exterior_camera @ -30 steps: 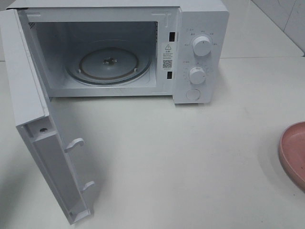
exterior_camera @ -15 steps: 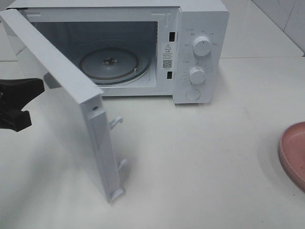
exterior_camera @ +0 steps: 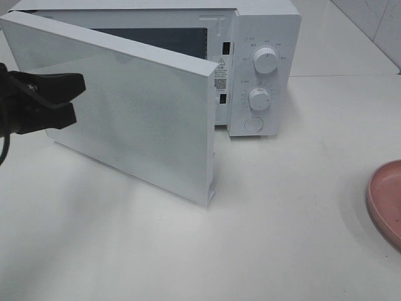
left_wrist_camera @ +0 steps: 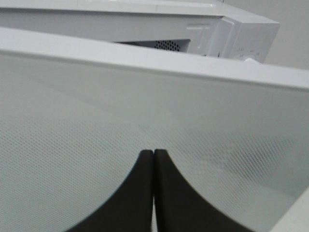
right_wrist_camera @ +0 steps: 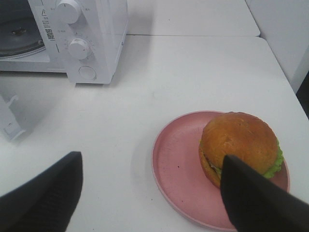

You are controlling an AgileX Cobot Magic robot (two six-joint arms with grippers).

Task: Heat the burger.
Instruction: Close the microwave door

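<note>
The burger (right_wrist_camera: 239, 142), with a golden-brown bun and green lettuce, sits on a pink plate (right_wrist_camera: 174, 164) in the right wrist view. My right gripper (right_wrist_camera: 149, 159) hovers open above it, one finger over the burger's near side, touching nothing. The exterior high view shows only the plate's edge (exterior_camera: 385, 200); the burger is out of frame there. The white microwave (exterior_camera: 263, 37) stands at the back with its door (exterior_camera: 144, 119) half swung toward closed. My left gripper (exterior_camera: 76, 100) is shut, its tips (left_wrist_camera: 153, 152) against the door's outer mesh face.
The microwave's two knobs (exterior_camera: 265, 61) and round button (exterior_camera: 253, 124) are on its right panel. The glass turntable (right_wrist_camera: 19, 43) shows inside in the right wrist view. White tabletop (exterior_camera: 282, 219) lies between microwave and plate.
The door has swung from wide open to about half closed. My left gripper came in from the left and moved right against the door's outer face.
</note>
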